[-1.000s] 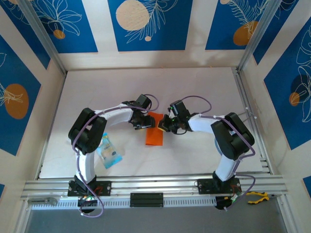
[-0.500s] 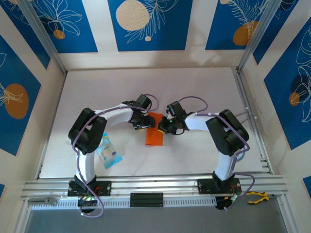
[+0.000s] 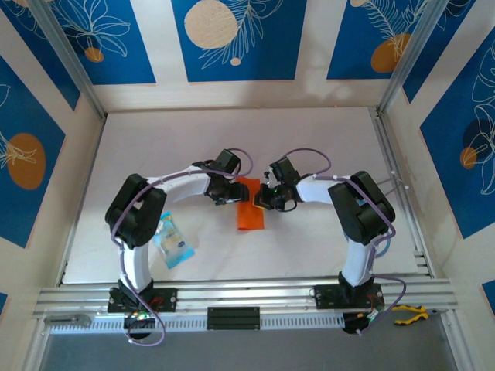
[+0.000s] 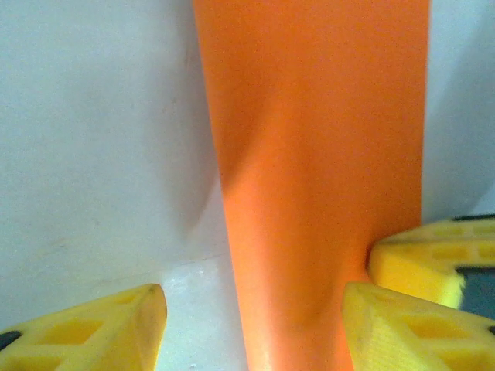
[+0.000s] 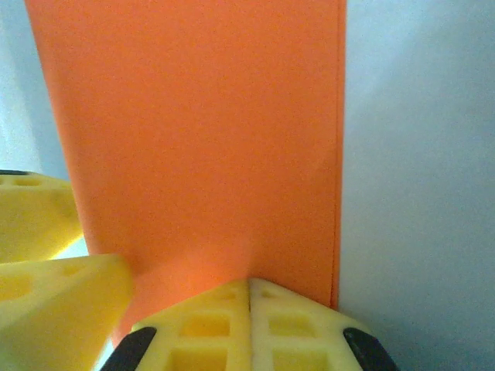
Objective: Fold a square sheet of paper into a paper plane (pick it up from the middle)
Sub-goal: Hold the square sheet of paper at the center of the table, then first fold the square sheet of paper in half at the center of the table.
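Lying folded to a narrow strip on the table [image 3: 325,139], the square sheet of paper [image 3: 249,215] is straddled by the left gripper [image 3: 232,198], fingers spread, while the right gripper [image 3: 260,199], fingers pressed together, meets its edge; nose and wing folds seemingly remain.

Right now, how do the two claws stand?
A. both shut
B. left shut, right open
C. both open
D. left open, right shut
D: the left claw has its fingers well apart, with the paper showing between them, while the right claw has its tips pressed together.
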Available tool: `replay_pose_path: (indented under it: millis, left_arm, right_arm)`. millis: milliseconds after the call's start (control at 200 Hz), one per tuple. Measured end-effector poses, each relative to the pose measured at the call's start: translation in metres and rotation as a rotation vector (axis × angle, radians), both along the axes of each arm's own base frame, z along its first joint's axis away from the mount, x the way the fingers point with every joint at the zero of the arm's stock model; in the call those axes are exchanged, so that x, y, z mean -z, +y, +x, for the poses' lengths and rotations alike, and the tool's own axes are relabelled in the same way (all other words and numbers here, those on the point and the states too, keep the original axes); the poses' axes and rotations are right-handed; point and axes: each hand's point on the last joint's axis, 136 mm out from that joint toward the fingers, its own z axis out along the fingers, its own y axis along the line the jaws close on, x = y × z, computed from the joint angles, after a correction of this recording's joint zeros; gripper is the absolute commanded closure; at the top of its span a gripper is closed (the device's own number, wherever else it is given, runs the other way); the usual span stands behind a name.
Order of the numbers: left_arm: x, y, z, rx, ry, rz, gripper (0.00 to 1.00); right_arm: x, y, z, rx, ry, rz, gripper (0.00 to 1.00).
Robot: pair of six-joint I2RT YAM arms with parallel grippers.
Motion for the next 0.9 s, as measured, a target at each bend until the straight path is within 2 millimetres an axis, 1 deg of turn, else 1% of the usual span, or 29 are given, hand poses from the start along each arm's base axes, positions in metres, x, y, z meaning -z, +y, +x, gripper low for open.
replay_pose_path:
  millis: [45, 115, 190, 250, 305, 325, 380, 485, 580, 655, 900]
  left_arm:
    - [-0.008, 0.001, 0.002, -0.003, -0.021, -0.013, 0.37]
    - [-0.026, 0.002, 0.005, -0.011, -0.067, -0.047, 0.39]
    - [-0.043, 0.002, 0.008, -0.017, -0.106, -0.099, 0.47]
    - [-0.051, -0.001, 0.009, -0.009, -0.125, -0.149, 0.56]
    - [-0.053, -0.006, 0.01, -0.007, -0.126, -0.203, 0.66]
    - [-0.053, -0.007, 0.01, -0.009, -0.122, -0.222, 0.7]
    - [-0.051, -0.011, 0.009, 0.006, -0.114, -0.263, 0.84]
    - [-0.049, -0.025, 0.011, 0.015, -0.094, -0.361, 1.0]
    - [-0.046, -0.04, 0.014, 0.021, -0.072, -0.445, 1.0]
    - [-0.04, -0.046, 0.016, 0.027, -0.059, -0.474, 1.0]
    - [-0.02, -0.044, 0.011, 0.018, -0.024, -0.46, 1.0]
  right_arm:
    - [0.0, -0.004, 0.003, -0.01, -0.001, -0.002, 1.0]
    - [0.0, -0.011, 0.007, -0.033, -0.003, -0.005, 1.0]
    - [0.0, -0.015, 0.01, -0.063, -0.006, -0.007, 1.0]
    - [0.0, -0.015, 0.01, -0.093, -0.007, -0.01, 1.0]
    - [0.0, -0.016, 0.01, -0.114, -0.012, -0.016, 1.0]
    - [0.0, -0.016, 0.01, -0.121, -0.016, -0.018, 1.0]
    - [0.0, -0.016, 0.01, -0.132, -0.02, -0.021, 1.0]
    - [0.0, -0.017, 0.01, -0.137, -0.021, -0.021, 1.0]
    - [0.0, -0.018, 0.01, -0.134, -0.018, -0.02, 1.0]
    - [0.0, -0.019, 0.01, -0.13, -0.015, -0.018, 1.0]
    - [0.001, -0.02, 0.01, -0.118, -0.01, -0.01, 1.0]
